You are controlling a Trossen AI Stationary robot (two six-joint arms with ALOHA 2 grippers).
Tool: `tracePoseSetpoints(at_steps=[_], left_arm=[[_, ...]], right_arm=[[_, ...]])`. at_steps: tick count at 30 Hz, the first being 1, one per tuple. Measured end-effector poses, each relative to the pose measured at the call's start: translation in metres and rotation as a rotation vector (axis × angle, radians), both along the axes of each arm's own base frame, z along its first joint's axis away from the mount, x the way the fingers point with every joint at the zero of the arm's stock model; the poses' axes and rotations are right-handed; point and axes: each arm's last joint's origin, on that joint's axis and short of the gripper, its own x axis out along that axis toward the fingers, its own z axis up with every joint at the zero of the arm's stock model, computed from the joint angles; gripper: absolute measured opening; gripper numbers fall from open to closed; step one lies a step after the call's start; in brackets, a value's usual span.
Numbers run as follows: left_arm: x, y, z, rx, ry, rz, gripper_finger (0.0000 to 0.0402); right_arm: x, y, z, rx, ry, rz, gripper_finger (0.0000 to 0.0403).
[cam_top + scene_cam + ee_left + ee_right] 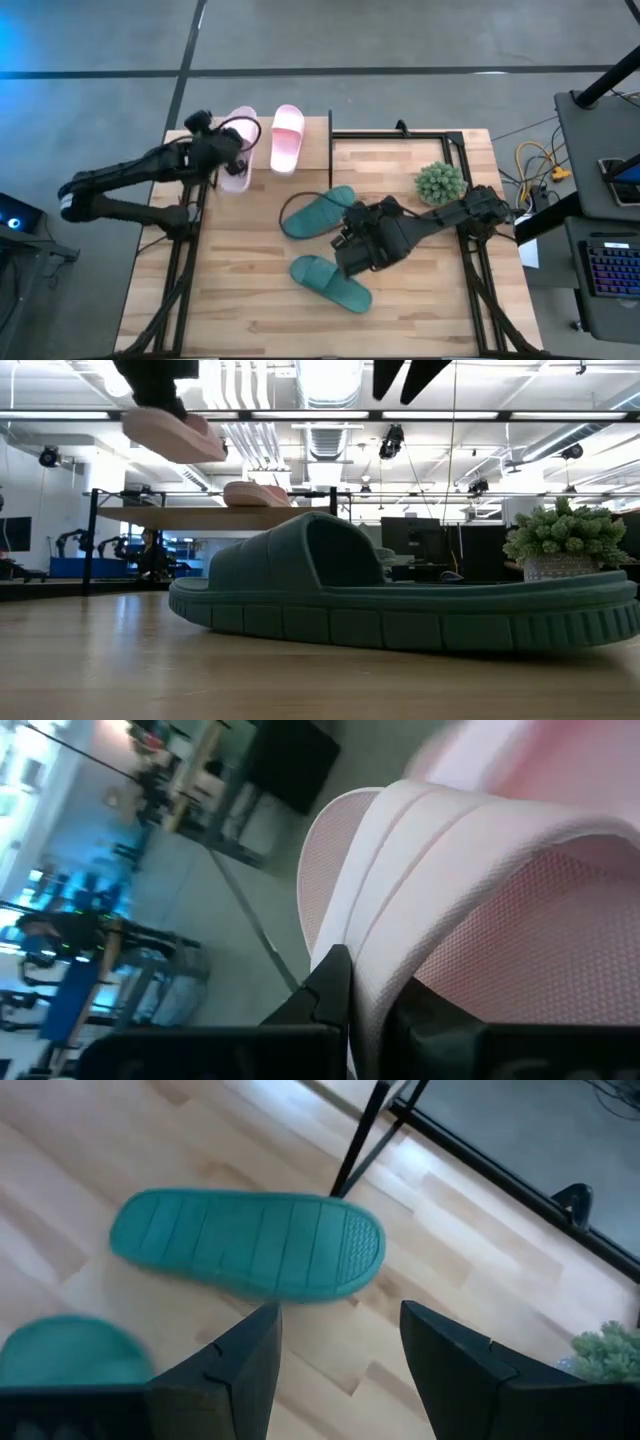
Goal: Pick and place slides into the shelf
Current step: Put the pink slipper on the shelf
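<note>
Closest to my low cam is a green slide flat on the table. My left gripper is clamped on a pink slide at the shelf, beside the other pink one. Right gripper hangs part open, empty, between both greens.

This is a robotics lab or workshop: exposed ceiling ducts and strip lights, dark monitors, other robot arms behind, a keyboard beside the table.
</note>
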Motion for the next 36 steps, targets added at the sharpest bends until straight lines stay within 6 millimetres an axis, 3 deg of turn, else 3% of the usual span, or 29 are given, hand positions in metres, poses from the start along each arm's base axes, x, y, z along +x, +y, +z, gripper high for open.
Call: tracePoseSetpoints(at_steps=[7, 15, 23, 32, 36], left_arm=[[-0.013, 0.047, -0.019, -0.105, 0.017, 0.012, 0.0000], [0.004, 0.082, -0.028, -0.103, 0.013, -0.040, 0.0000], [0.019, 0.098, -0.052, -0.169, 0.074, -0.042, 0.0000], [0.023, 0.106, -0.059, -0.149, 0.100, 0.034, 0.0001], [0.021, 0.103, -0.059, -0.151, 0.066, 0.036, 0.0023]], right_arm=[[0.011, -0.018, 0.000, 0.020, -0.032, -0.031, 0.0196], [0.018, -0.035, 0.001, 0.028, -0.060, -0.076, 0.0196], [0.023, -0.046, 0.001, 0.042, -0.084, -0.106, 0.0196], [0.037, -0.064, 0.003, 0.059, -0.124, -0.058, 0.0196], [0.042, -0.075, 0.004, 0.049, -0.133, -0.051, 0.0196]])
